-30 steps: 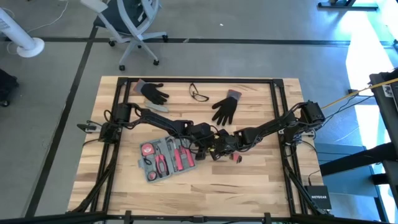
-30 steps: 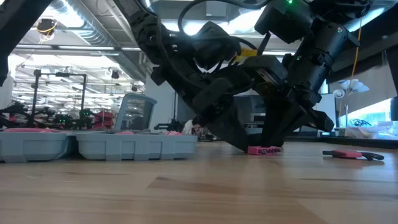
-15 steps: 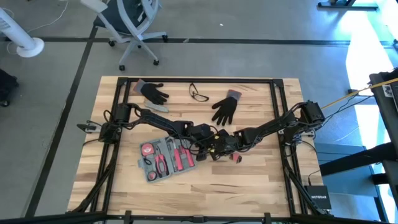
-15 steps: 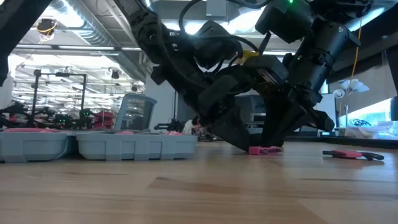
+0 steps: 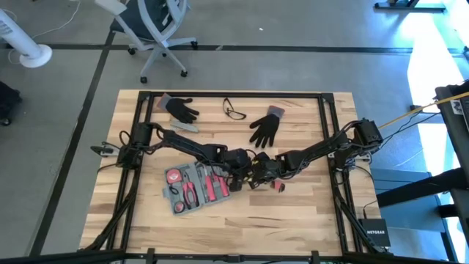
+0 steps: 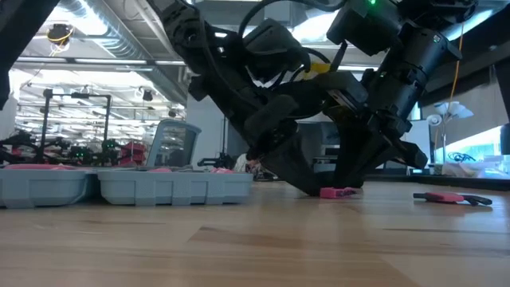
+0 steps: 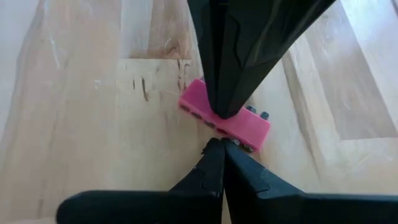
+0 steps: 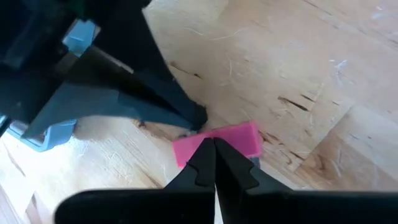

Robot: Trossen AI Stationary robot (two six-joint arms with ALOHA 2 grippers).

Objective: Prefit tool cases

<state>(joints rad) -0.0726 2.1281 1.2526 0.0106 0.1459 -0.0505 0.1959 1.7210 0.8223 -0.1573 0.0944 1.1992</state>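
The case point(image 5: 196, 188) lies open on the table point(image 5: 308, 220), left of centre, with red-handled tools point(image 5: 214, 187) in its recesses. Just right of it, both grippers meet tip to tip over a small pink block point(image 7: 227, 118) on the wood. The left gripper point(image 7: 219, 144) has its fingers together, touching the block's edge. The right gripper point(image 8: 214, 144) is likewise closed, its tips on the block. Two gloves point(image 5: 265, 127) and glasses point(image 5: 234, 111) lie at the far side.
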